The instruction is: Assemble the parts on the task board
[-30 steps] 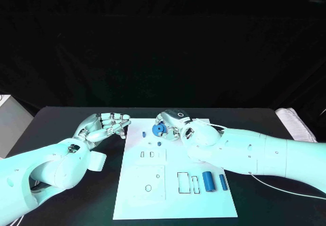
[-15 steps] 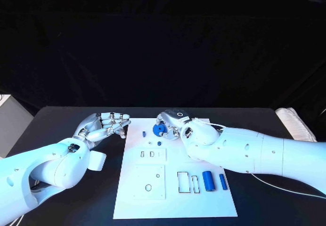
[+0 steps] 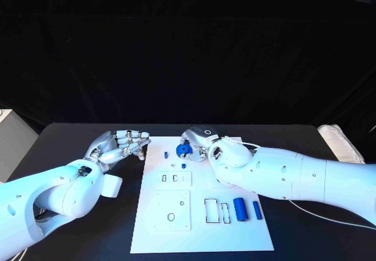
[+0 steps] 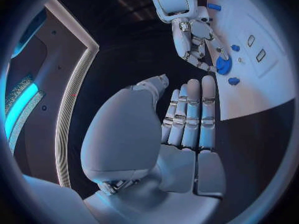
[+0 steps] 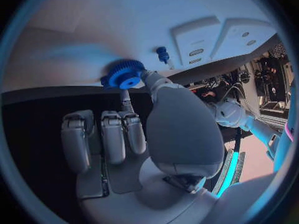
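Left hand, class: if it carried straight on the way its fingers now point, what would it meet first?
Probably the white task board: the silver left hand, open, points toward its near edge, with the small blue peg and the right hand holding the blue gear beyond. Height is unclear.

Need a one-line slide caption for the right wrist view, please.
Right robot hand pinches a blue gear at the white task board.
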You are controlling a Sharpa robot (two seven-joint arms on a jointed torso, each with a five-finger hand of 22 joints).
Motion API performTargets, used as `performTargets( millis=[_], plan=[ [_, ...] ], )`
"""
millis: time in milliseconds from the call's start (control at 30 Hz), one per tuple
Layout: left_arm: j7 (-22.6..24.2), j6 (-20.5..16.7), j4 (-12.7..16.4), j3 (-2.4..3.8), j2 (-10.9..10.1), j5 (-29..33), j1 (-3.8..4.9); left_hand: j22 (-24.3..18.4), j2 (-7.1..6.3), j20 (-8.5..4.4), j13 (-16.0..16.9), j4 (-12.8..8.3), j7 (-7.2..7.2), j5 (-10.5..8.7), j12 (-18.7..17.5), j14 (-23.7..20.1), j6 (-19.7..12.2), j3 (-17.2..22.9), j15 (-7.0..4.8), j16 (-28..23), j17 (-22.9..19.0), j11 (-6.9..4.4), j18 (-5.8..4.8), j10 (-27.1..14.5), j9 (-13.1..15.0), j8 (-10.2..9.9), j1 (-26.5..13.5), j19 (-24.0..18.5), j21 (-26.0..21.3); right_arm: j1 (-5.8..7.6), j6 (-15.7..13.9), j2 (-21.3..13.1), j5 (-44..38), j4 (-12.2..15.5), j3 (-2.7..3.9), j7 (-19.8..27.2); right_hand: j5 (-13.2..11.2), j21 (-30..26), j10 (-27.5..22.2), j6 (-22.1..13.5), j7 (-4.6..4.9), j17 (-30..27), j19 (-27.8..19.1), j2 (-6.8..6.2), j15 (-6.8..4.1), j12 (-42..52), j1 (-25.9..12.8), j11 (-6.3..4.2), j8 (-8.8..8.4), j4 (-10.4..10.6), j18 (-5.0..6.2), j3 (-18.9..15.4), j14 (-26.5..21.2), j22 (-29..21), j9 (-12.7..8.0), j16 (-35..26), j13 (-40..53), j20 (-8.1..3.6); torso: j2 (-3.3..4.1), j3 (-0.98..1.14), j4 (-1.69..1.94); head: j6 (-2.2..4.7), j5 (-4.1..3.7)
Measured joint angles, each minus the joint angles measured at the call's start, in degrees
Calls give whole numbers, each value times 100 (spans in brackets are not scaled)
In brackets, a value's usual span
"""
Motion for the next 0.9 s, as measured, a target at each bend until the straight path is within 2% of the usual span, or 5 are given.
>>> performTargets(
  millis=[67, 133, 300, 900],
  plan=[
    [-1, 0, -3, 0, 1, 0, 0, 0, 0, 0, 0, 0, 0, 0, 0, 0, 0, 0, 0, 0, 0, 0, 0, 0, 0, 0, 0, 0, 0, -1, 19, -4, 33, -5, -1, 0, 57, 0, 0, 0, 0, 0, 0, 126, 0, 0, -162, 0, -14, 68, 0, -163, 0, 0, 0, 0, 3, 0, 0, 0, -2, 2, 3],
    [-2, 0, -8, 0, 4, 0, 0, 0, 0, 0, 0, 0, 0, 0, 0, 0, 0, 0, 0, 0, 0, 0, 0, 0, 0, 0, 0, 0, 0, -1, 45, -9, 64, -7, -1, 1, 318, 0, 0, 12, -11, 0, 0, 252, 0, 0, -372, 0, -34, 86, 0, -221, 0, 0, 0, 0, 4, 0, 1, 0, -2, 4, 4],
    [-4, 0, -19, 0, 8, 0, 0, 0, 0, 21, 5, 0, 0, 0, 0, 0, 0, 0, 0, 0, 0, 0, 0, 0, 0, 0, 0, -21, 0, 5, 109, -18, 116, -4, 5, 2, 560, 0, 0, 83, -48, 0, 0, 382, 0, 0, -502, 0, -46, 86, 0, -221, 0, -1, 12, 0, 3, 0, 0, 1, -1, -3, -1],
    [-8, 0, -24, 0, -3, -1, 0, -1, 0, 21, 4, 0, 0, 0, 0, 0, 0, 0, 0, 0, 0, 0, 0, 0, -2, 0, 0, -21, 0, 2, 327, -170, 200, 11, 0, -39, 590, 0, 0, 104, -53, 0, 0, 382, 0, 0, -502, -1, -56, 89, 0, -217, 0, -2, 28, 0, 2, -1, -1, 7, -8, 2, -1]
  ],
)
